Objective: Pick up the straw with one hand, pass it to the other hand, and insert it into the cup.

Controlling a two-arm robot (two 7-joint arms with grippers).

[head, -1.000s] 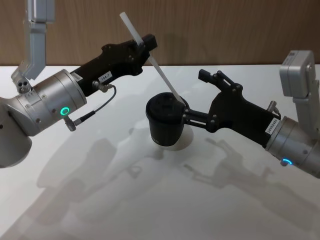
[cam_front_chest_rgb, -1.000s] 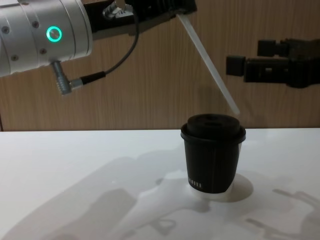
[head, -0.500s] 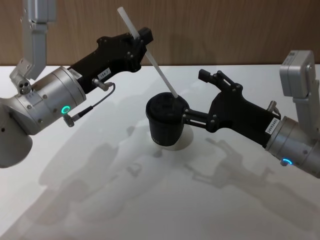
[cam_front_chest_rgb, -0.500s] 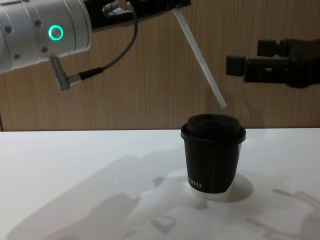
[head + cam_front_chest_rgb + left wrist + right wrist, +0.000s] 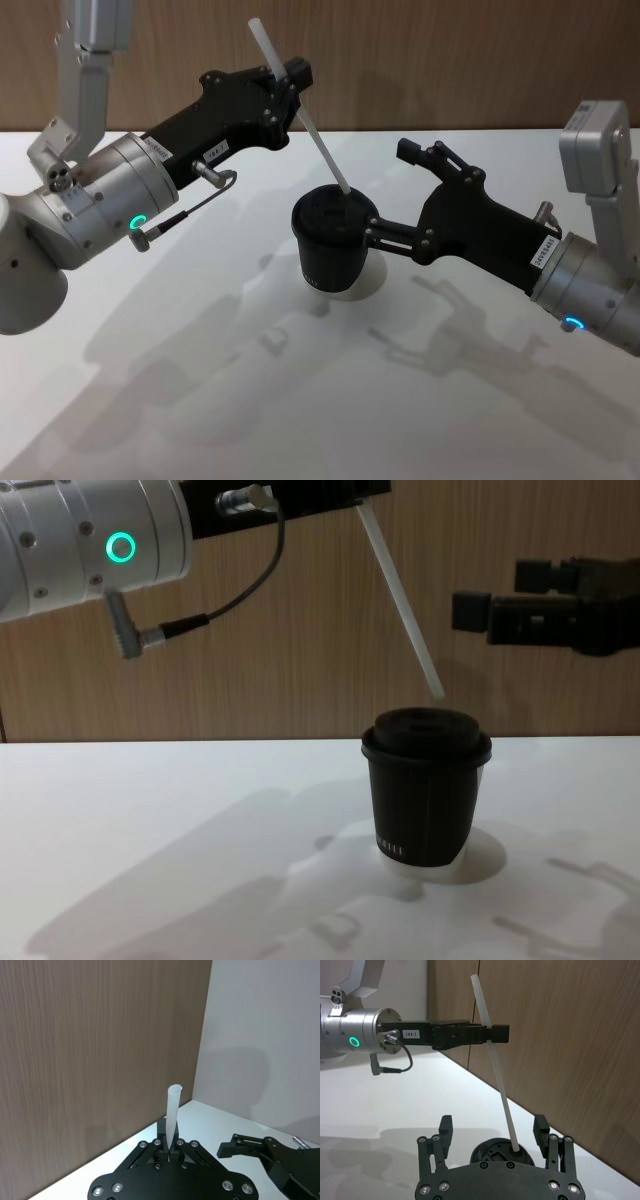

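The white straw [image 5: 320, 145] slants down toward the cup, with my left gripper [image 5: 290, 78], the one with the silver wrist and green ring, shut on its upper part. The black lidded cup [image 5: 333, 245] stands upright on the white table. In the chest view the straw [image 5: 400, 600] ends a little above the lid of the cup [image 5: 428, 795]. My all-black right gripper [image 5: 388, 192] is open, just to the right of the cup, one finger behind it and one beside it. From the right wrist, the straw [image 5: 497, 1075] points at the lid [image 5: 502, 1152].
A wood-panelled wall [image 5: 450, 60] runs behind the white table [image 5: 300, 400]. The left arm's grey cable [image 5: 240, 590] loops below its wrist. Open tabletop lies in front of the cup and to both sides.
My left gripper has swung the straw more upright and brought its lower tip leftward, from beside the cup's right rim to over the lid. The right arm and cup have not moved.
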